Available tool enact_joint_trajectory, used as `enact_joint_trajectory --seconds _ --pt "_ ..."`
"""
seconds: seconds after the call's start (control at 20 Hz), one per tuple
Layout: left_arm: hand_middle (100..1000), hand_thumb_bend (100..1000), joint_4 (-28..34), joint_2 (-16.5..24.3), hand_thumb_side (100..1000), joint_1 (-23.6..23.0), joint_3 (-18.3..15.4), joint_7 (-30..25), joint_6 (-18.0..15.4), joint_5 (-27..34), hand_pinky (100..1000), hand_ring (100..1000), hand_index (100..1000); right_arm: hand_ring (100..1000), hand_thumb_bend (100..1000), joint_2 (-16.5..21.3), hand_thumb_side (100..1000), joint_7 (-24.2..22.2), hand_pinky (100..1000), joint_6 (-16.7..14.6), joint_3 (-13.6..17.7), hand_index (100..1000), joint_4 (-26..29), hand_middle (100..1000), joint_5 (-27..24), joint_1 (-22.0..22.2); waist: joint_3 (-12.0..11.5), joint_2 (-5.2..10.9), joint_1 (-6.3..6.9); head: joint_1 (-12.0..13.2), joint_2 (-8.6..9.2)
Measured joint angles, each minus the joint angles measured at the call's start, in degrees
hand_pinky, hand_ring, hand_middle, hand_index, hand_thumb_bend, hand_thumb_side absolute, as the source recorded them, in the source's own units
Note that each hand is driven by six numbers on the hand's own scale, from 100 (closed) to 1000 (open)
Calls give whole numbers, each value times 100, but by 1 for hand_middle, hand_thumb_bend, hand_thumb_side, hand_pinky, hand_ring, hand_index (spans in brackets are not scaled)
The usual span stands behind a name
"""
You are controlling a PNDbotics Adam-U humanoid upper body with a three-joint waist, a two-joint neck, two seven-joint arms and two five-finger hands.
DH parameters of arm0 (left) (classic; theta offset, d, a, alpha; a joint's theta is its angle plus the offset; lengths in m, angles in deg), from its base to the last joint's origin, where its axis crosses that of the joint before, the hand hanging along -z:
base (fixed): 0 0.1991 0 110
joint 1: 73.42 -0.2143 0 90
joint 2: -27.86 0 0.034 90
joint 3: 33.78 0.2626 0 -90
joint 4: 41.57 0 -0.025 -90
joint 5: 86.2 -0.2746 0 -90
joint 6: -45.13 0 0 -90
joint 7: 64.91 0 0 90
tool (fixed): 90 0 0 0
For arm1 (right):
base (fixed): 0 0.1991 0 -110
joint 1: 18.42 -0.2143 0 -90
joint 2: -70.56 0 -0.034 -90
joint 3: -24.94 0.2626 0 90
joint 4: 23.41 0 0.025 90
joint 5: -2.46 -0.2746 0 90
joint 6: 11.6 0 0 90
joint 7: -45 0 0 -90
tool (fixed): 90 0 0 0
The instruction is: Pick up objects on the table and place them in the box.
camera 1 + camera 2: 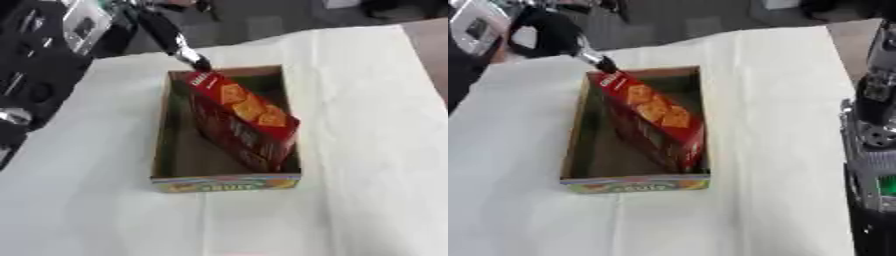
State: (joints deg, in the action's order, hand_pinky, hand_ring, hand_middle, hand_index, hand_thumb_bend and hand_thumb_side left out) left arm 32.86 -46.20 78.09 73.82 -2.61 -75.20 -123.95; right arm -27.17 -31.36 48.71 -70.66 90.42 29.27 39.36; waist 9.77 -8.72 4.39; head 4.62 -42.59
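A red cracker box (pixel 241 120) leans tilted inside the open cardboard box (pixel 162 150), its far end raised at the box's back left corner and its near end down by the right wall. My left hand (pixel 553 35) reaches in from the upper left, open. One straight finger (pixel 188 56) touches the raised far end of the cracker box. My right hand (pixel 877 100) shows only along the right edge of the right eye view, well away from the box on its right.
A white cloth (pixel 367 150) covers the table around the cardboard box. My left arm's dark links (pixel 26 75) fill the left edge. Grey floor and dark equipment lie beyond the table's far edge.
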Motion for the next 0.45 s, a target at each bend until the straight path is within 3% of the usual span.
enact_joint_trajectory --seconds 0.15,0.2,0.45 --pt "819 100 -81 36 879 -143 13 1007 -37 1001 710 801 877 746 100 0 844 0 476 0 1 844 0 820 0 0 0 -30 0 1 0" --pt "809 100 -86 79 927 -212 43 1254 -3 1389 703 791 871 745 100 0 844 0 475 0 1 844 0 820 0 0 0 -35 0 1 0" --pt "803 100 383 495 1000 -679 155 1940 308 3286 691 782 870 745 100 0 844 4 471 4 5 844 0 819 0 0 -49 -98 -10 0 0"
